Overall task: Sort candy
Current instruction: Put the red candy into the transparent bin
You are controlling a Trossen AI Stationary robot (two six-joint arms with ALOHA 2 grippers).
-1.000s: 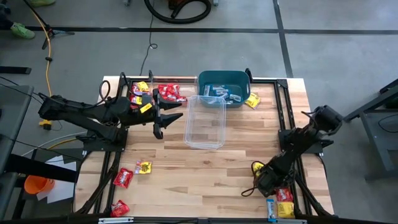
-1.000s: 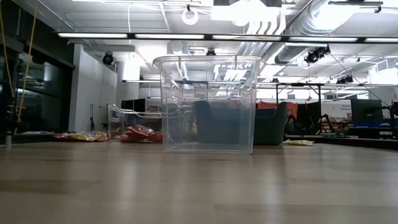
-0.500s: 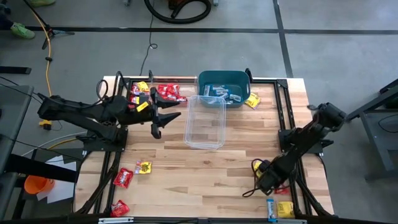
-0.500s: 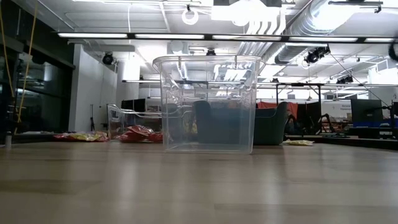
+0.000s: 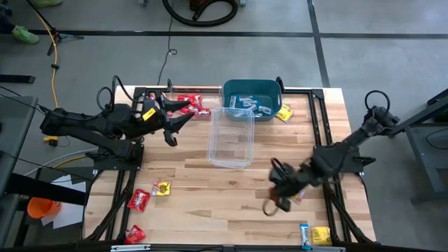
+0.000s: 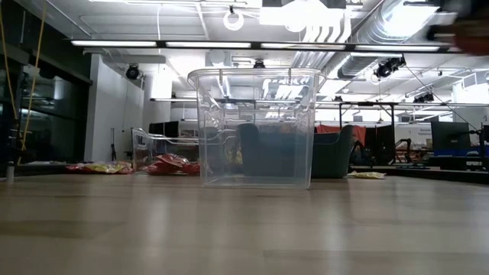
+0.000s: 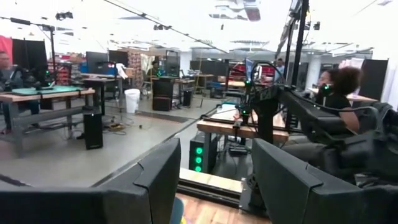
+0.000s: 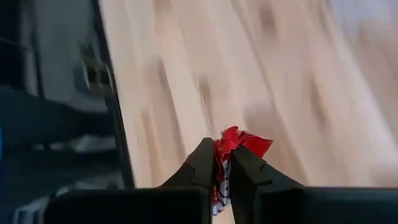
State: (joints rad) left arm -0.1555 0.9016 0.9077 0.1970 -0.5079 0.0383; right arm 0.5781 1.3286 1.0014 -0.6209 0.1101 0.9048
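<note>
The right pincer [image 8: 222,163] is pinching a red candy [image 8: 239,144] at the lower right. The left pincer [image 5: 170,124], upper left, is half open, holding nothing. Some blue candy is lying in the teal bin [image 5: 227,91]; much other candy is waiting on the table [image 5: 210,196].

**The workshop around my table**

My wooden table [image 5: 210,182] stands on a grey concrete floor [image 5: 378,56] crossed by dark lines. A yellow cable [image 5: 47,35] trails at one side, and an orange bucket [image 5: 40,208] sits by a corner. Overhead I see white ceiling ducts [image 6: 359,30] and strip lights [image 6: 122,43]. Beyond are workbenches [image 7: 43,99], dark monitors [image 7: 96,61] and a seated person [image 7: 333,93].
</note>
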